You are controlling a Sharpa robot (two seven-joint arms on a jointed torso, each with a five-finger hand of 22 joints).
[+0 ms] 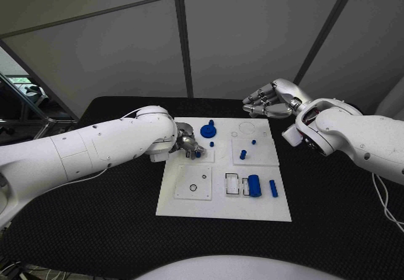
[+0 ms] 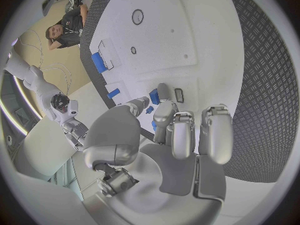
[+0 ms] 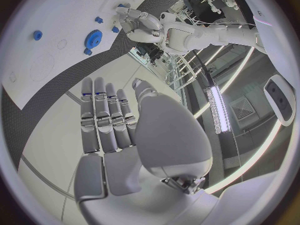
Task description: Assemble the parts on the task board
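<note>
The left hand pinches a small blue part over the left middle of the white board on the black counter. The right hand hovers beyond the board's far right corner, fingers straight, holding nothing. The part looks light, rigid and slick, best held by its sides

a black table carries the white task board, lying flat at its middle.
</note>
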